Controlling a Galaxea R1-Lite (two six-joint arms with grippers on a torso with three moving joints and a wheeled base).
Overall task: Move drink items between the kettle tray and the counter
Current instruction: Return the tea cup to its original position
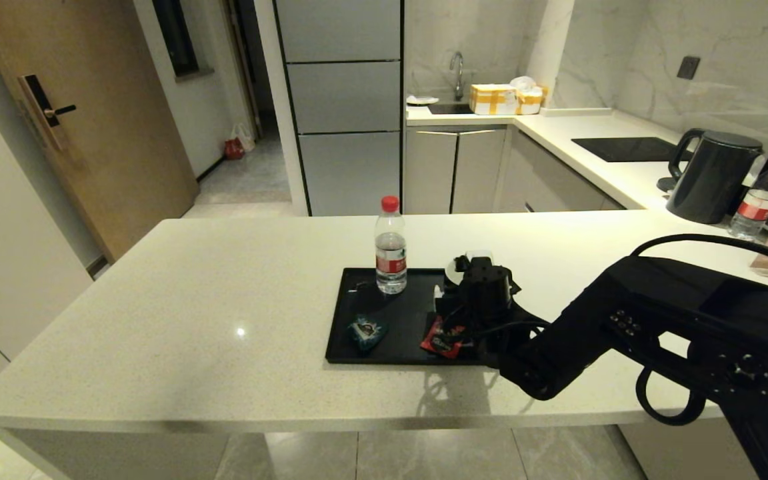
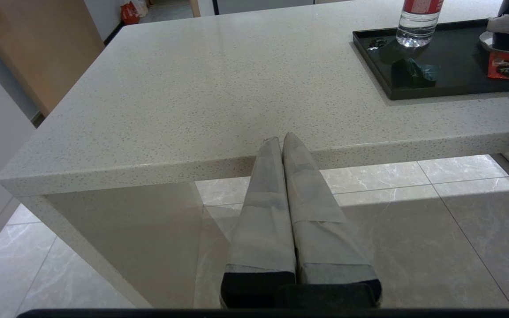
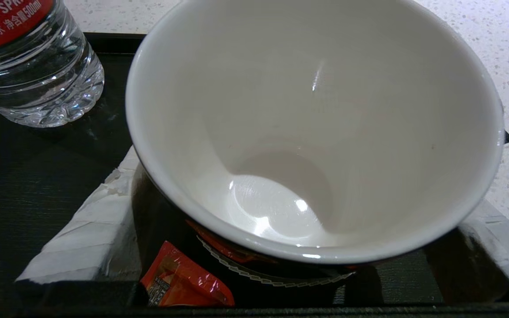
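The glossy black mug (image 1: 467,262) with a white inside (image 3: 316,110) stands at the back right of the black kettle tray (image 1: 339,320). My right gripper (image 1: 476,283) reaches down over it, with one taped finger (image 3: 91,225) on each side of the mug's body, shut on it. The red foil sachet (image 1: 443,339) lies on the tray's front right, just in front of the mug (image 3: 184,280). My left gripper (image 2: 283,139) hangs shut and empty below the front edge of the cream counter (image 1: 224,300).
A clear red-capped water bottle (image 1: 391,247) stands at the tray's back, and a teal sachet (image 1: 366,331) lies at its front left. A tall black kettle (image 1: 714,175) and a second bottle (image 1: 757,200) stand at the far right.
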